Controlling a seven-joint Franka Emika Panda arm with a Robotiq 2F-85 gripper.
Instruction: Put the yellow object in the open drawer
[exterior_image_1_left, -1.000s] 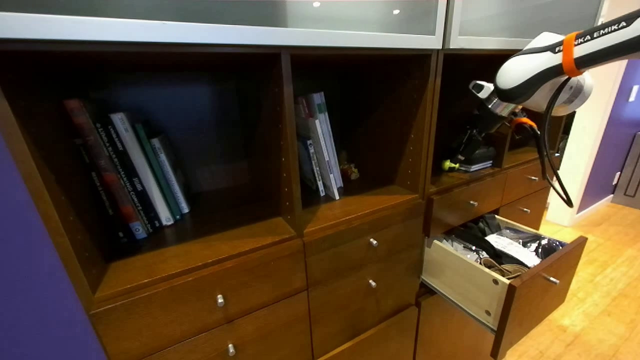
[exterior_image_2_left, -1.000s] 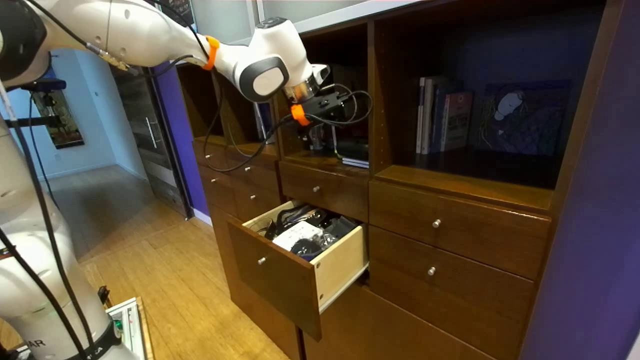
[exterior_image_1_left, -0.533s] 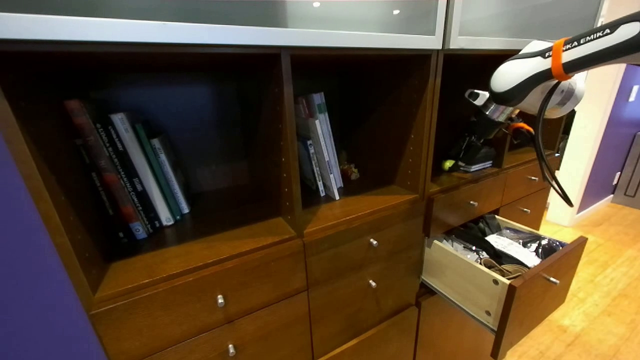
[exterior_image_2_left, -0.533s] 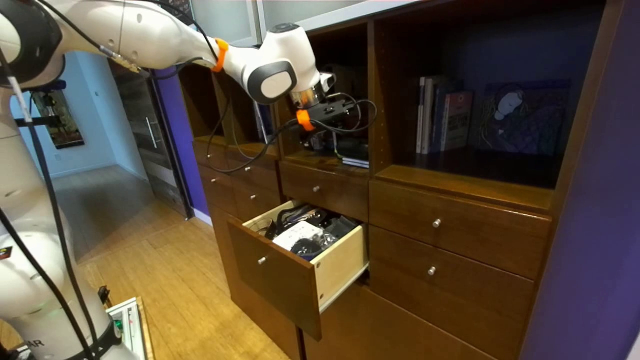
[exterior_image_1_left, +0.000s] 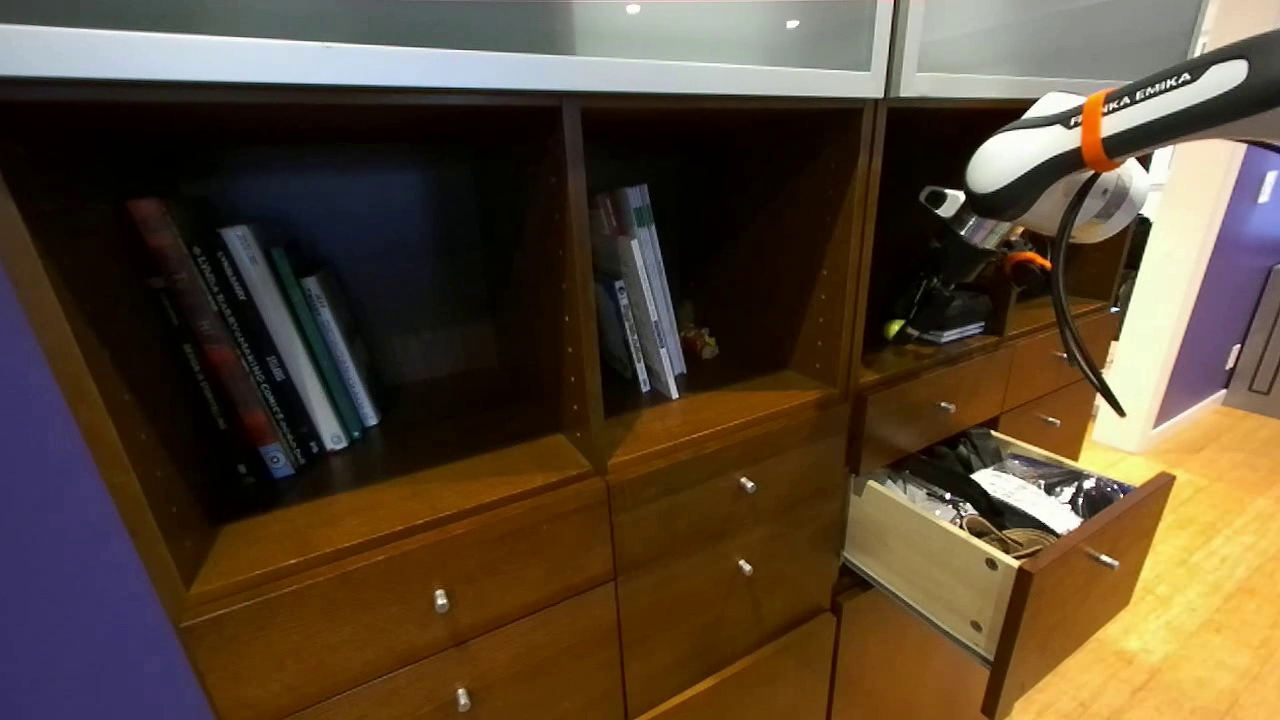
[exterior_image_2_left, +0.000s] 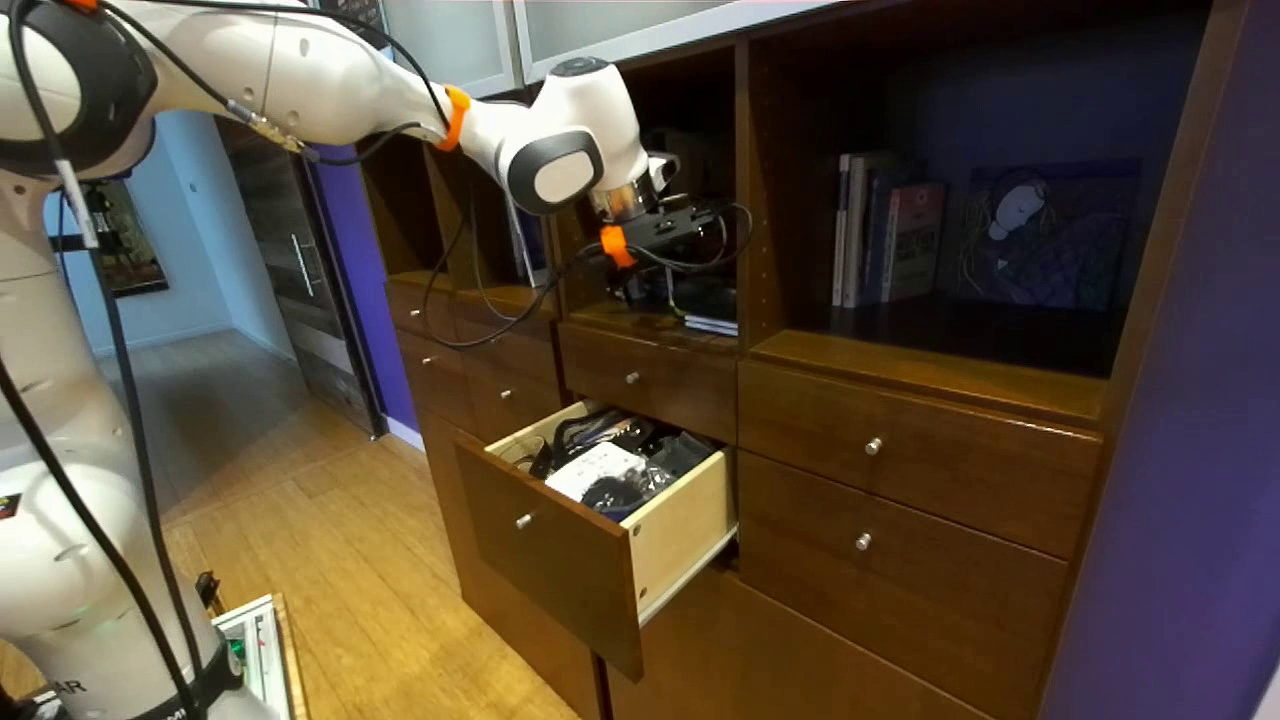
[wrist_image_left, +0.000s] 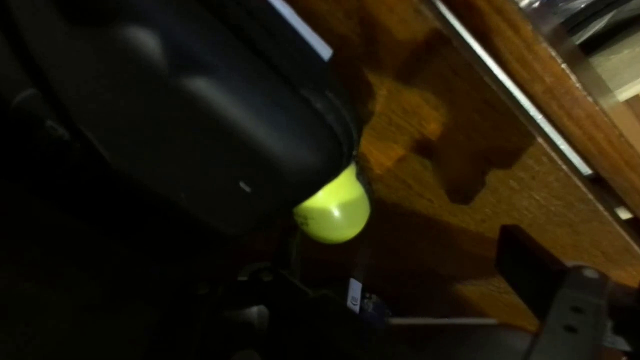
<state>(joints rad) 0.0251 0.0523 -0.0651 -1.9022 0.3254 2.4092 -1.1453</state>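
Observation:
The yellow object (wrist_image_left: 334, 212) is a smooth yellow-green roundish item on the shelf, partly hidden by a rounded black item in the wrist view. In an exterior view it (exterior_image_1_left: 894, 328) is small, close beside my gripper (exterior_image_1_left: 925, 300). I do not make it out in the exterior view where my gripper (exterior_image_2_left: 640, 285) reaches into the cubby. In the wrist view my gripper (wrist_image_left: 395, 265) is open, its fingers wide apart with nothing held; the left finger is very dark. The open drawer (exterior_image_1_left: 930, 560) is pulled out below the shelf, full of things; it also shows here (exterior_image_2_left: 685, 525).
The rounded black item (wrist_image_left: 225, 125) lies on white-edged books (exterior_image_1_left: 952, 332) beside the yellow object. Cubby walls (exterior_image_2_left: 752, 200) flank the arm. Closed drawers (exterior_image_1_left: 935, 405) sit between shelf and open drawer. Cables (exterior_image_2_left: 500, 320) hang from the arm. Books (exterior_image_2_left: 880, 230) stand in the neighbouring cubby.
The arm has moved lower and deeper toward the cubby, leftward in an exterior view and rightward in the other. Less of the yellow object shows beside the gripper. The drawer has not moved.

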